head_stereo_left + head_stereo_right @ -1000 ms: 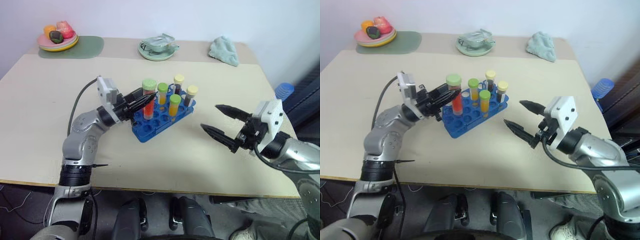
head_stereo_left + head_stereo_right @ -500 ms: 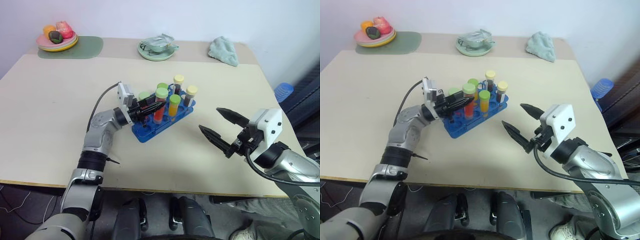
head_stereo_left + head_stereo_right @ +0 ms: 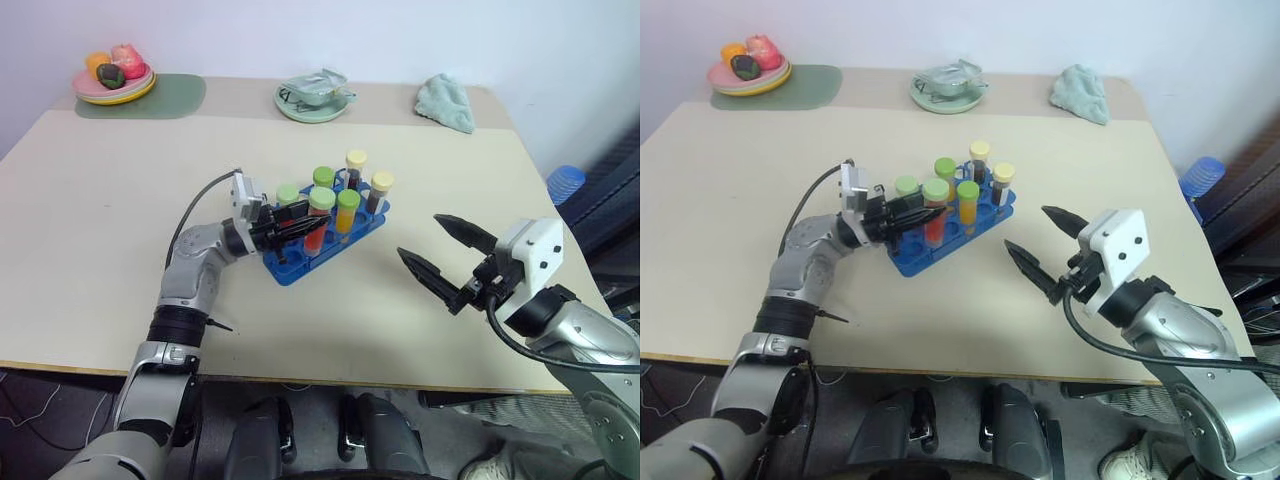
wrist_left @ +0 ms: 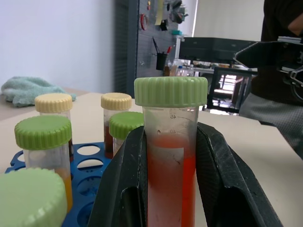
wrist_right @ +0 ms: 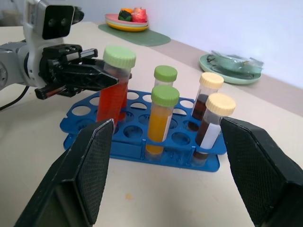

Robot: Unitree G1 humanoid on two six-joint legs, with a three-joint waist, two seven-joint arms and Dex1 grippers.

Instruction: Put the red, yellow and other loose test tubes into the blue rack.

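From my left wrist view the lower end of the red tube (image 4: pixel 168 165) is cut off by the bottom edge of the picture, so I cannot tell whether its tip has seated in a hole of the blue rack (image 3: pixel 325 240) or only hangs in it; from my head it stands upright over the rack's near-left part, at about 9 o'clock from the orange tube (image 3: pixel 346 212). My left gripper (image 3: pixel 290 225) is clamped on that red tube just below its green cap (image 4: pixel 171 91). Four other tubes stand in the rack: the orange one with a green cap at its middle, a second green-capped one (image 3: pixel 323 178) behind it, and two dark-filled, cream-capped ones (image 3: pixel 356 168) at the far-right end; a further green cap (image 3: pixel 287 194) sits just behind my fingers, its tube hidden. My right gripper (image 3: pixel 440 256) hovers above the table (image 3: pixel 100 220) at 3 o'clock from the rack, well apart from it, its fingers spread wide and empty. Along the far edge, at 12 o'clock, lie a plate of fruit (image 3: pixel 114 75) on a green mat (image 3: pixel 170 95), a pale green dish (image 3: pixel 316 95) and a crumpled cloth (image 3: pixel 446 102).
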